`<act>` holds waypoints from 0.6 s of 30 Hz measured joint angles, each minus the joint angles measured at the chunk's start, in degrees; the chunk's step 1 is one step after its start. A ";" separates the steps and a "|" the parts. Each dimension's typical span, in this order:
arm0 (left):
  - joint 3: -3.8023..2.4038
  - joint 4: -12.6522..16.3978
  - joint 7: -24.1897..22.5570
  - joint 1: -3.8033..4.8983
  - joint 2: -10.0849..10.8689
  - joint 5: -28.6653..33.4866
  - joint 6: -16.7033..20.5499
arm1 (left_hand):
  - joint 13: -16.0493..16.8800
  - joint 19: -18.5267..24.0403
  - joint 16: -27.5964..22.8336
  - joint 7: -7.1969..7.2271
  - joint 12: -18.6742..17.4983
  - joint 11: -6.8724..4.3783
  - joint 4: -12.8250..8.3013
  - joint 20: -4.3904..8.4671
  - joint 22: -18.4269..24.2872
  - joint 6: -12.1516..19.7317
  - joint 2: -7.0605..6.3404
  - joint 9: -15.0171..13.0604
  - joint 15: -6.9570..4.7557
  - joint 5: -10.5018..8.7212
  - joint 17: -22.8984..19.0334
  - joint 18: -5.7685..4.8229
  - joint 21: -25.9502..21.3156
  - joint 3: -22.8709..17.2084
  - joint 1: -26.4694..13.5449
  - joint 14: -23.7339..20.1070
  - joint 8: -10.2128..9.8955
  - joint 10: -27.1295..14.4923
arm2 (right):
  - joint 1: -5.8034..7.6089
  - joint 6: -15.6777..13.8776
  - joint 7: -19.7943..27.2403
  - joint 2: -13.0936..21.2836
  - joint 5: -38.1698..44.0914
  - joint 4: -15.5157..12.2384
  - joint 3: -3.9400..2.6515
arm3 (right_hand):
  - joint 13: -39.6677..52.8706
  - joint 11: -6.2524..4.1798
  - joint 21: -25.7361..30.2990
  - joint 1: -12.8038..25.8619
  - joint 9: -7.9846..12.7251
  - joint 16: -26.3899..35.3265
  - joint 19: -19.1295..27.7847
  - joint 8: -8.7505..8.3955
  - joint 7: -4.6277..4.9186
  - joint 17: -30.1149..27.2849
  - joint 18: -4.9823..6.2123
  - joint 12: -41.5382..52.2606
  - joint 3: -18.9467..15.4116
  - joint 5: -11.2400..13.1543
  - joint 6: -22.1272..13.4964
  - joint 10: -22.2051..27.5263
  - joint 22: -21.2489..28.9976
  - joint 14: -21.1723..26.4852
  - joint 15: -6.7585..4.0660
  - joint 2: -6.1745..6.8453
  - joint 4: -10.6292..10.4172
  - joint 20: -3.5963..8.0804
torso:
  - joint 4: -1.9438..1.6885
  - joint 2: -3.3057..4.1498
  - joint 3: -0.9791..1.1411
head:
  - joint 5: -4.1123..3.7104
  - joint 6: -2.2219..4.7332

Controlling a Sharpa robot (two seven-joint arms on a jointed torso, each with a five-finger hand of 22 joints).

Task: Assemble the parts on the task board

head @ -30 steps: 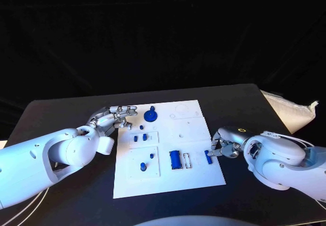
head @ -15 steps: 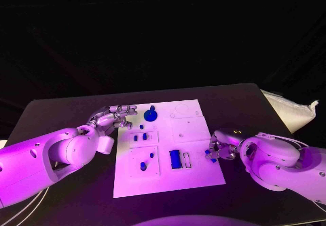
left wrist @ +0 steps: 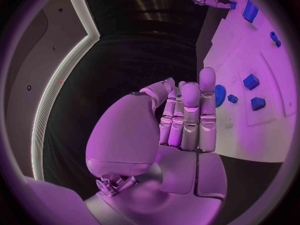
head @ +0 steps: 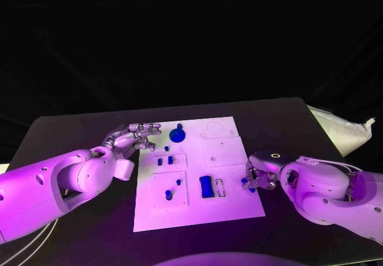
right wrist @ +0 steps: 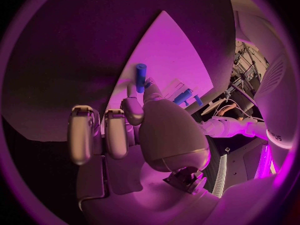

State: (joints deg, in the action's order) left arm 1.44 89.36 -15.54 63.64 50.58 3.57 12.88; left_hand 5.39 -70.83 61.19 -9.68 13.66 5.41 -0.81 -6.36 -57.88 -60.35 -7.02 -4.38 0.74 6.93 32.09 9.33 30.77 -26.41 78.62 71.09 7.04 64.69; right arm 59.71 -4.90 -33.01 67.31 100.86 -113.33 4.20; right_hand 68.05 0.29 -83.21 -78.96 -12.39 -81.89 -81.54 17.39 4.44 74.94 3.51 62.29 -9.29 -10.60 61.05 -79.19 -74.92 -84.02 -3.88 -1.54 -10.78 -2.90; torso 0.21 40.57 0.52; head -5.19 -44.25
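The white task board (head: 227, 208) lies mid-table. On it are a round blue part (head: 177, 134), two small blue parts (head: 164, 161), a blue peg (head: 168, 195) and a blue block (head: 206, 187). My right hand (head: 261, 176) is at the board's right edge and pinches a short blue peg (right wrist: 141, 77) between thumb and a finger; the peg (head: 247, 185) hangs just over the board's edge. My left hand (head: 134, 136) hovers at the board's far left corner with its fingers (left wrist: 189, 116) straight, side by side and holding nothing. The board (left wrist: 269, 130) lies beside that hand.
A white bag (head: 345, 131) lies at the table's right edge, beyond my right arm. Black table (head: 79, 130) surrounds the board on every side. The board's far right quarter holds pale empty recesses (head: 215, 132).
My right hand has shifted slightly to the left with the blue peg in its fingers. The left hand has hardly moved.
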 measured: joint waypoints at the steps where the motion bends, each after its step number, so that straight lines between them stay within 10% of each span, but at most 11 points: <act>1: 0.00 0.00 0.00 0.00 0.00 0.00 0.00 | 0.00 0.00 0.00 0.00 0.00 0.00 0.00 0.00 0.00 0.00 0.00 0.00 0.00 0.00 0.00 0.00 0.00 0.00 0.00 0.00 0.00 0.00 | -0.02 0.49 0.02 -0.10 0.93 -0.01 -0.01 | 0.00 0.00 0.00 0.00 0.00 0.00 -0.02 0.00 -0.04 0.00 0.00 0.00 0.03 0.07 0.06 0.00 0.00 0.00 0.00 0.00 0.24 0.02 | 0.01 0.00 0.00 | 0.02 -0.01; 18: 0.00 -0.07 0.07 -0.09 0.05 -0.01 -0.06 | 0.00 0.00 0.00 0.00 0.00 0.00 0.00 0.00 -0.01 0.00 0.00 0.00 0.00 0.00 0.01 0.00 0.00 0.00 0.00 0.00 0.00 0.00 | -0.57 4.35 0.20 -1.68 9.81 -0.18 -0.34 | 0.34 -0.43 -0.41 -4.16 0.64 -0.56 -0.64 -1.92 -0.60 -0.01 0.00 -0.01 4.22 0.93 1.43 0.18 0.01 0.06 -0.01 -0.87 3.71 0.64 | -0.02 0.03 0.01 | 0.31 -0.23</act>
State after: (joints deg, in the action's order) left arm 1.44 89.29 -15.46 63.55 50.62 3.56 12.83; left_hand 5.39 -70.83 61.19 -9.68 13.66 5.41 -0.81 -6.36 -57.88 -60.36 -7.02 -4.39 0.74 6.93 32.10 9.32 30.77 -26.41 78.62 71.09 7.04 64.69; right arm 59.14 -0.55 -32.81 65.63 110.68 -113.51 3.87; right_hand 68.39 -0.14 -83.62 -83.12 -11.75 -82.45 -82.18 15.47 3.84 74.93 3.51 62.28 -5.07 -9.67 62.48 -79.01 -74.91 -83.96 -3.89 -2.41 -7.07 -2.26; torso 0.19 40.59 0.52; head -4.88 -44.48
